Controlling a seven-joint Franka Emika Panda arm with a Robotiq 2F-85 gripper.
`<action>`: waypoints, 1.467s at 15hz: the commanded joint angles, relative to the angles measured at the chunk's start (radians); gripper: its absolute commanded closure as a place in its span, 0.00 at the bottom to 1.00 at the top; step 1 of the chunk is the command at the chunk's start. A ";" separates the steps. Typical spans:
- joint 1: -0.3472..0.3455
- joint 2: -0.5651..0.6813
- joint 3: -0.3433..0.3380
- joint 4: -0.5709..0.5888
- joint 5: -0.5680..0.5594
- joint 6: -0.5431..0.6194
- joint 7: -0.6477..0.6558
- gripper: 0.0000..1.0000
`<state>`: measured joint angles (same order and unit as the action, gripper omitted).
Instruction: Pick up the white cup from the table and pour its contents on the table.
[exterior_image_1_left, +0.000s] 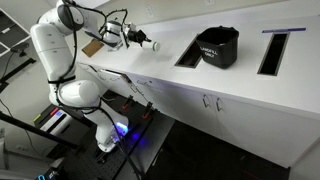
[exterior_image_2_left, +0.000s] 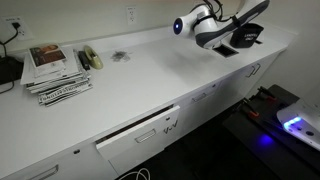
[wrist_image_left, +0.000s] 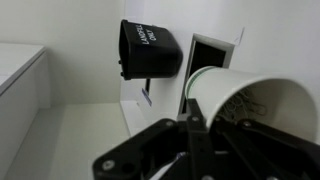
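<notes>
My gripper (exterior_image_1_left: 143, 40) is shut on the white cup (exterior_image_1_left: 153, 43) and holds it in the air above the white table (exterior_image_1_left: 150, 65), tipped onto its side. In the wrist view the cup (wrist_image_left: 250, 95) fills the right side with its mouth in view. A dark finger (wrist_image_left: 195, 130) presses against its wall. A few thin light bits (wrist_image_left: 262, 108) lie inside the cup against its wall. In an exterior view the cup's base (exterior_image_2_left: 178, 27) points along the table (exterior_image_2_left: 150, 85), away from the arm.
A big black bin (exterior_image_1_left: 218, 47) stands between two dark cut-outs (exterior_image_1_left: 190, 52) (exterior_image_1_left: 273, 52); it also shows in the wrist view (wrist_image_left: 150, 50). A brown cardboard piece (exterior_image_1_left: 93, 46) lies behind the arm. Stacked magazines (exterior_image_2_left: 55, 72) and a small dark speckled patch (exterior_image_2_left: 120, 57) are on the table.
</notes>
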<state>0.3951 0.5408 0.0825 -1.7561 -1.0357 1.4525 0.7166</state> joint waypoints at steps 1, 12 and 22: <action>0.003 0.089 -0.003 0.097 -0.090 -0.114 0.003 0.99; 0.012 0.359 -0.006 0.352 -0.260 -0.271 -0.023 0.99; 0.037 0.507 -0.021 0.517 -0.317 -0.364 -0.043 0.99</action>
<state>0.4103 0.9967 0.0793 -1.3165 -1.3308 1.1435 0.7111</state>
